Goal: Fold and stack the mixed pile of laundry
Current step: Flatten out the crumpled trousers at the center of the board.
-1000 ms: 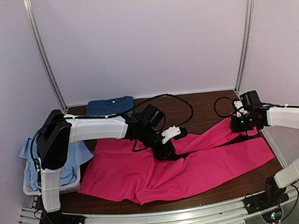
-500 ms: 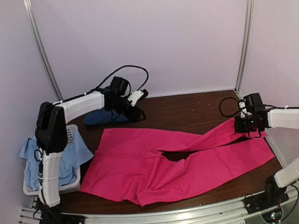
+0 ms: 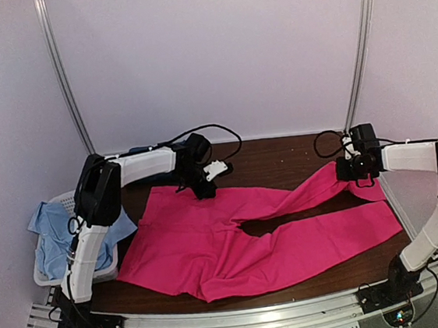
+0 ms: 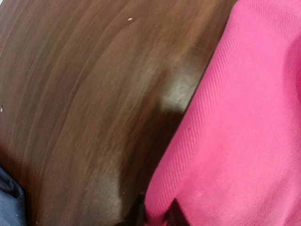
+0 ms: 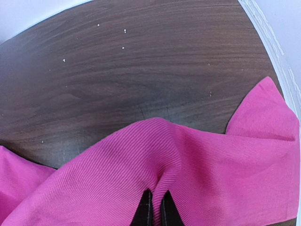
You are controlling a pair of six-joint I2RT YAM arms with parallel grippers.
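Wooden table (image 3: 281, 153) bears magenta-pink trousers (image 3: 204, 248) and dark blue T-shirt (image 4: 7, 195).

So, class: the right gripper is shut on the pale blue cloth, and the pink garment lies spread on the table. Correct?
No. The right gripper is shut on a fold of the pink garment, as the right wrist view shows; the pale blue cloth sits in the basket at the left.

readable text: none | labels: none | magenta-pink trousers (image 3: 211, 239): seemingly unprinted
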